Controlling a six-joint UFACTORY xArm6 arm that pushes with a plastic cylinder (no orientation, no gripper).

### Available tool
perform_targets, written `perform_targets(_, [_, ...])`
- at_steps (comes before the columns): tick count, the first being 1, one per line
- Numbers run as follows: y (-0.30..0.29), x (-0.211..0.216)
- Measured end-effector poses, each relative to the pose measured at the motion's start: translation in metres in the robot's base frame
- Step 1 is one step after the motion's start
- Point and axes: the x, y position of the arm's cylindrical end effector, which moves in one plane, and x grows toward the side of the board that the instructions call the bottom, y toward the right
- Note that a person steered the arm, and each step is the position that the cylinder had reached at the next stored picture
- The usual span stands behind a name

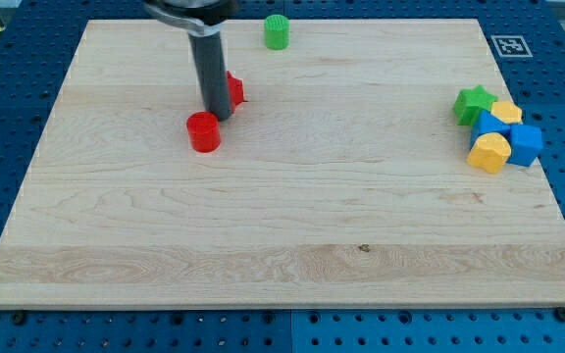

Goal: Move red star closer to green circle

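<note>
The red star (233, 89) lies on the wooden board (282, 245) at the upper left of centre, mostly hidden behind my rod. My tip (215, 118) rests against the star's left side. The red cylinder (203, 131) stands just below and left of the tip, close to it. The green circle (277, 31) stands near the board's top edge, up and to the right of the star.
A cluster sits at the board's right side: a green star (474, 103), a yellow block (506, 111), a blue block (490, 125), another blue block (525, 144) and a yellow heart-like block (489, 152). A printed marker (508, 45) is at the top right corner.
</note>
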Motion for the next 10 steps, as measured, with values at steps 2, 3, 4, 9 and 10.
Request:
perform_targets(2, [-0.006, -0.040])
perform_targets(3, [-0.029, -0.067])
perform_targets(4, [-0.047, -0.090])
perform_targets(9, [0.022, -0.105])
perform_targets(10, [0.022, -0.106])
